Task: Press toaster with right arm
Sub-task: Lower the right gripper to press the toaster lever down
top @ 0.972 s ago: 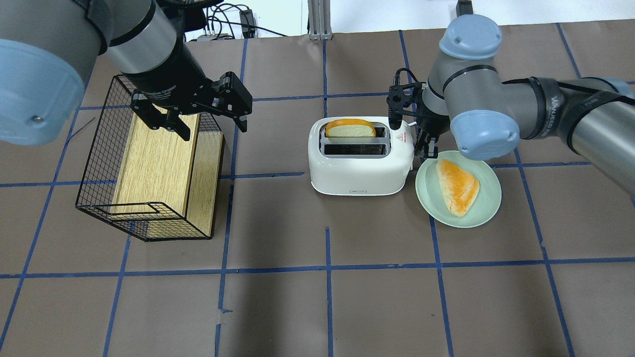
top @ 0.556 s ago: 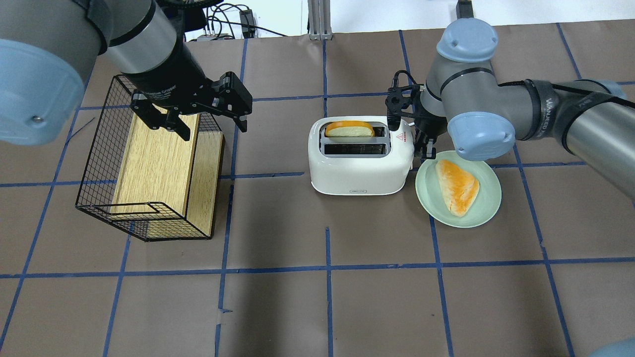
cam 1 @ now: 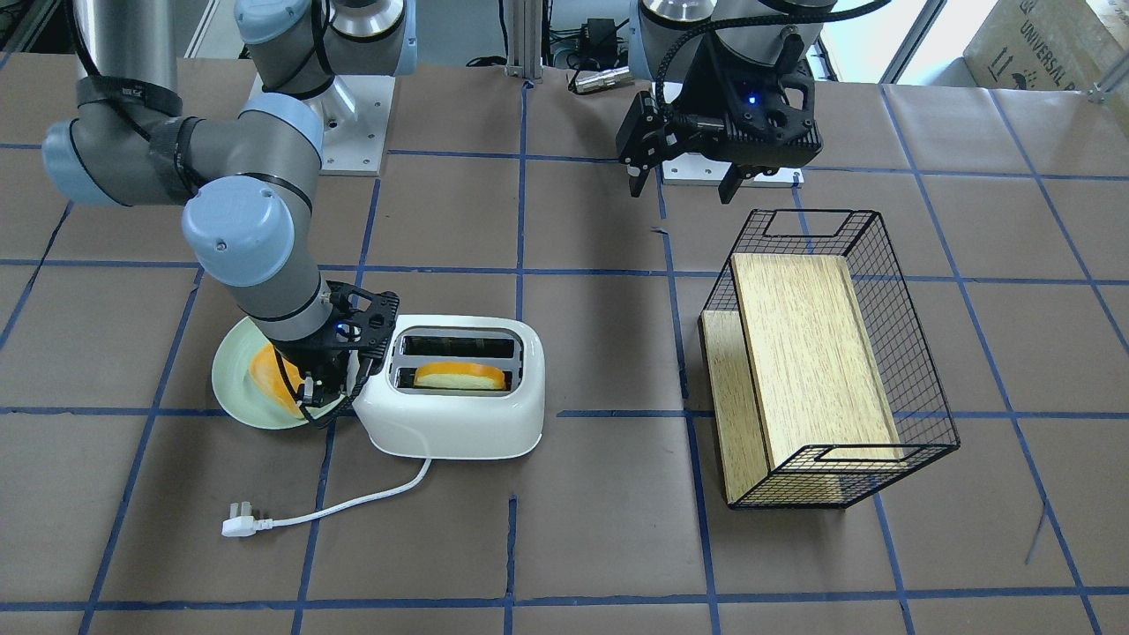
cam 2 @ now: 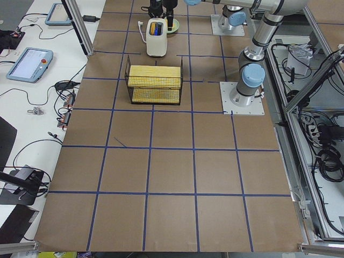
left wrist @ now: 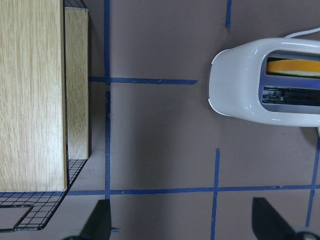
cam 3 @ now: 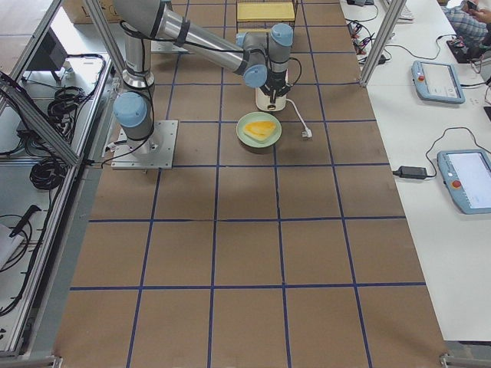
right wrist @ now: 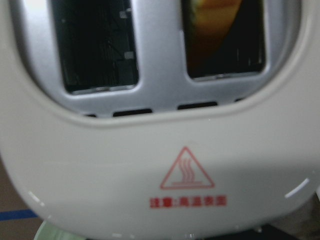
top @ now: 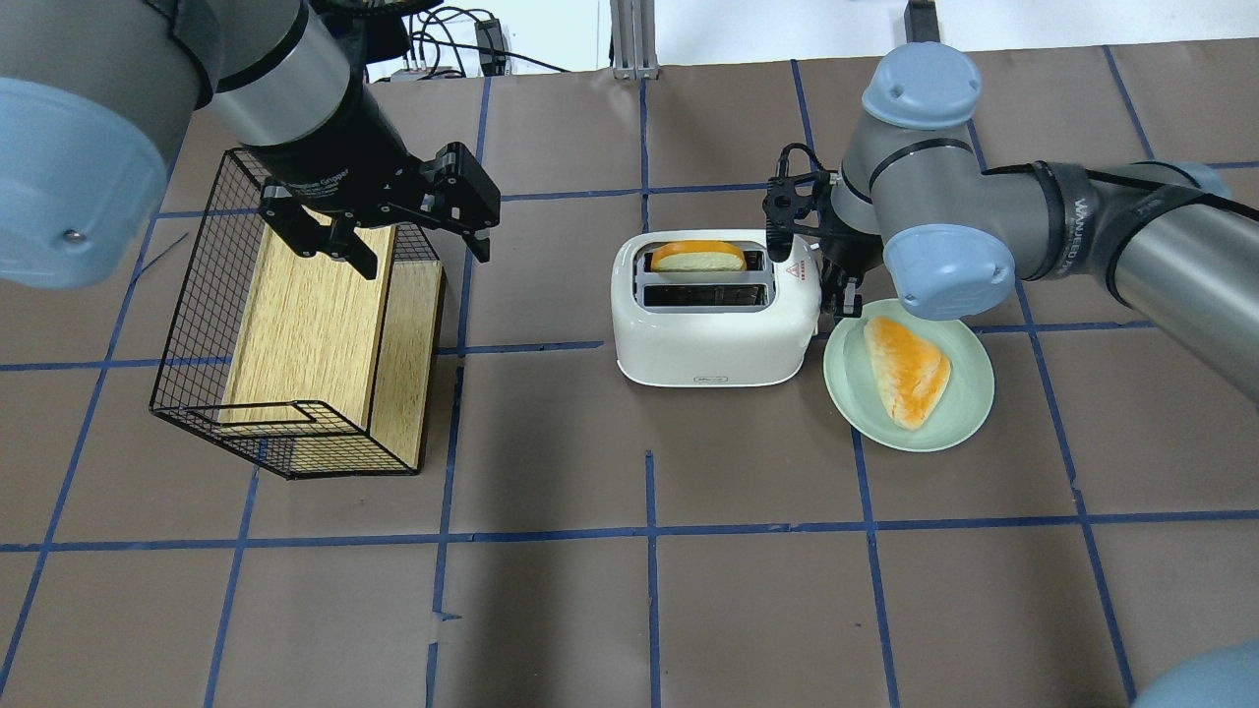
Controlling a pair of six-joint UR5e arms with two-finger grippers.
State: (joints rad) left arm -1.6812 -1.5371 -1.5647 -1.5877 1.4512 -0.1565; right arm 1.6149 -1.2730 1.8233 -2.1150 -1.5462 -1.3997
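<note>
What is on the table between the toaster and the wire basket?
Nothing sits there. Between the toaster and the wire basket is only brown table cover with blue tape lines, clear in the overhead view.

The overhead view looks down on the worktop (top: 649, 610) from one long side, the front view from the opposite side; both share the toaster (top: 715, 315). Two distant views look along it from its ends. The right wrist camera is close against the toaster.
</note>
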